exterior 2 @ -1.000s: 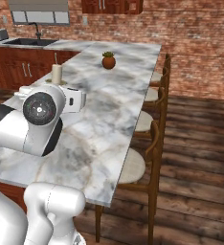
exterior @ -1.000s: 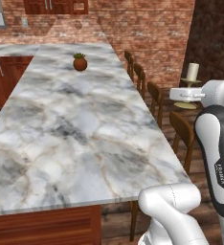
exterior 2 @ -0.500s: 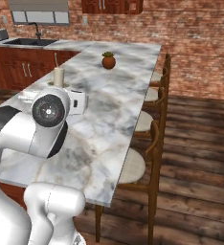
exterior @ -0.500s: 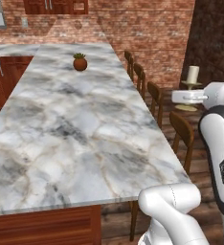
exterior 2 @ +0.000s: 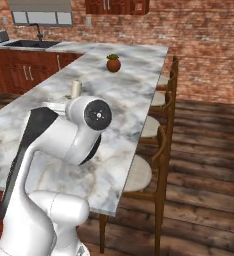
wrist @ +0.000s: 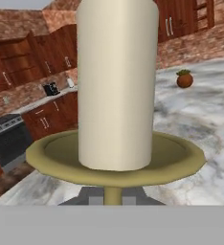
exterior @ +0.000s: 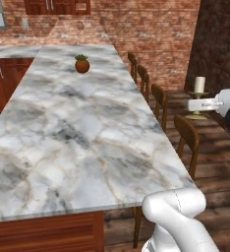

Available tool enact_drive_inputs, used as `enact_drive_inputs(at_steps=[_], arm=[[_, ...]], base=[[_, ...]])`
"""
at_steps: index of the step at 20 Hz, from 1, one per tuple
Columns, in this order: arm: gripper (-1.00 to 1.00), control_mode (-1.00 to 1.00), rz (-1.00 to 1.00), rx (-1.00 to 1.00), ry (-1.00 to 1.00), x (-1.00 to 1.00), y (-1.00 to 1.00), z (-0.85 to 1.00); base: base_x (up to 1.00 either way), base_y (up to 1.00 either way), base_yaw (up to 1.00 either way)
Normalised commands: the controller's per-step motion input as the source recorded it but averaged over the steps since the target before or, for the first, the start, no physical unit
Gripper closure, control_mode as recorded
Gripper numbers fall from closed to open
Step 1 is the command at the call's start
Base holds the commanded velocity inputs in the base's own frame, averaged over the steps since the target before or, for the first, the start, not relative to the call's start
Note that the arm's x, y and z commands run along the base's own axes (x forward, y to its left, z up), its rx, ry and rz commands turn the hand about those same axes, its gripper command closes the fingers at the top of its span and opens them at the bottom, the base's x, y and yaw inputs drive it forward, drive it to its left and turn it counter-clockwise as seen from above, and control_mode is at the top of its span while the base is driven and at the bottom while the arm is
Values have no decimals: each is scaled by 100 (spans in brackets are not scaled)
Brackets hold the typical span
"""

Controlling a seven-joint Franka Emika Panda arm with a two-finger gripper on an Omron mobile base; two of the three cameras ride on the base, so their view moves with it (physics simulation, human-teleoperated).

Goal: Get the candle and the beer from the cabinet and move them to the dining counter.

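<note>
Marble surface lies left of the candle; pincer closed on its stem, held close to the robot; transport step; next: move over surface, lower, release.

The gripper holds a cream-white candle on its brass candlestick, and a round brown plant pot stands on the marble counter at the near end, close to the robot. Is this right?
Not quite. The round brown plant pot stands at the far end of the white-grey marble counter, as the left base view shows. The gripper does hold the cream-white candle.

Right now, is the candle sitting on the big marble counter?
No, the candle is held up in the gripper, out past the dining counter edge, close to the robot.
</note>
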Motion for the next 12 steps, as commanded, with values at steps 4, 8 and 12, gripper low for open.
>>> enact_drive_inputs(at_steps=[4,8,12], arm=[[100,-100,26,0,15,20,-22,-37],[100,-100,30,0,4,24,-9,-46],[100,-100,31,0,-14,19,0,-50]], base=[[0,0,0],[0,0,0],[0,0,0]])
